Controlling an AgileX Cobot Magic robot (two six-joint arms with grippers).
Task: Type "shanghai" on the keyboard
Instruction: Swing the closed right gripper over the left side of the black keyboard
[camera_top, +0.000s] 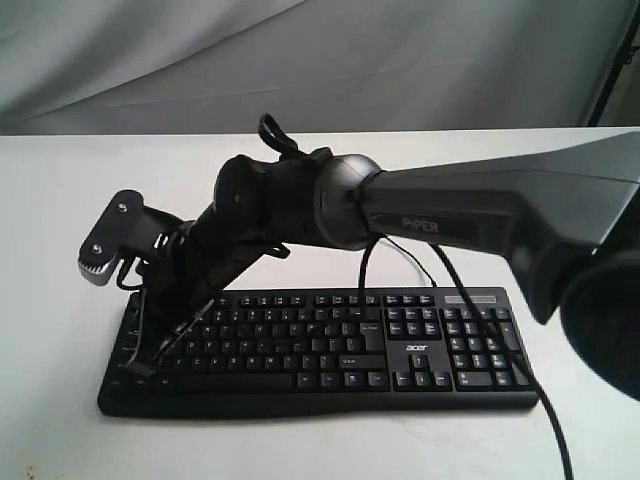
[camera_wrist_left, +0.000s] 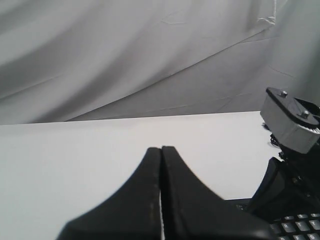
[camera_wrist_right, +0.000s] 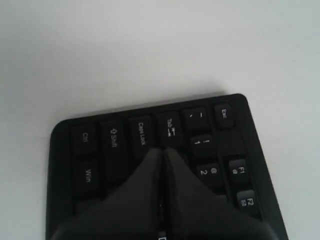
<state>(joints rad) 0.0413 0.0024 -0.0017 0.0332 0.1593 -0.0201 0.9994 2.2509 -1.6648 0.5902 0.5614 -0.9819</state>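
Exterior view: keyboard (camera_top: 420, 352) reads "acer", arm (camera_top: 470, 205) "PiPER".

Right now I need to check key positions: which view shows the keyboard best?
The exterior view: the keyboard shows nearly whole, its left part behind the arm. The right wrist view shows only the Ctrl-to-Esc corner; the left wrist view, a few keys.

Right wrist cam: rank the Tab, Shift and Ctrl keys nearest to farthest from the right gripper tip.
1. Tab key: just ahead of the shut right gripper.
2. Shift key: same edge column, beyond Caps Lock.
3. Ctrl key: end of that column, at the corner of the keyboard.
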